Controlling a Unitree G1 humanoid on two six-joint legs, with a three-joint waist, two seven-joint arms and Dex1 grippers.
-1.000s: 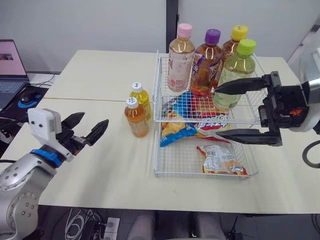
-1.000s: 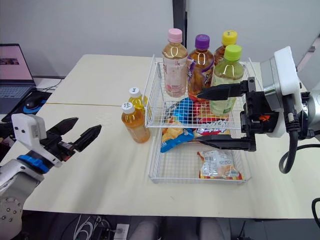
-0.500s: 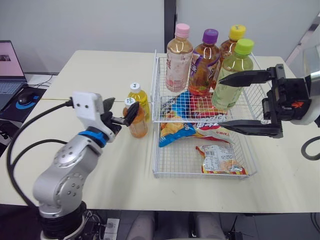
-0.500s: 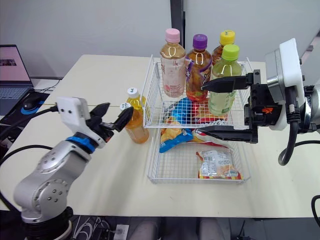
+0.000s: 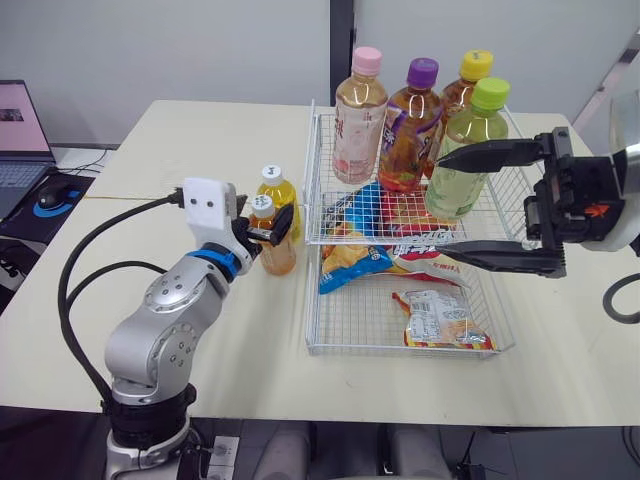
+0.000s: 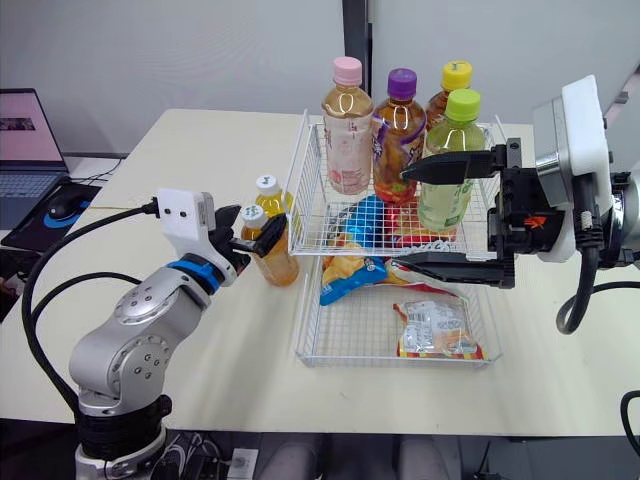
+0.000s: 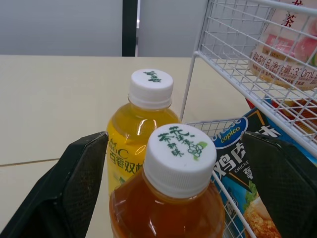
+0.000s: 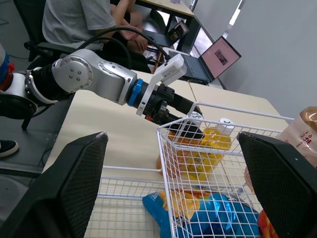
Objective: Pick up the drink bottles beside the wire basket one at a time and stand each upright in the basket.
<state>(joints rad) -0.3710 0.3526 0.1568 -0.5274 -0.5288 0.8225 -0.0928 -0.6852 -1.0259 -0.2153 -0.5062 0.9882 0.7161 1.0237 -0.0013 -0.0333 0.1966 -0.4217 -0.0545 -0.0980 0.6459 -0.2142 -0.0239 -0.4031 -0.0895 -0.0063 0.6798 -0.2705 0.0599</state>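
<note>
While spread, left claw (image 7: 176, 148) (astride bottle (image 7: 166, 213))

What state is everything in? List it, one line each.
Left end effector: open, straddling the small orange bottle.
Right end effector: open, over the wire basket.
Small orange bottle: upright on the table, capped.
Small yellow bottle: upright on the table, capped.
Pink-capped bottle, purple-capped bottle, yellow-capped bottle, green-capped bottle: upright in the basket.
Laptop: open, screen lit.
</note>
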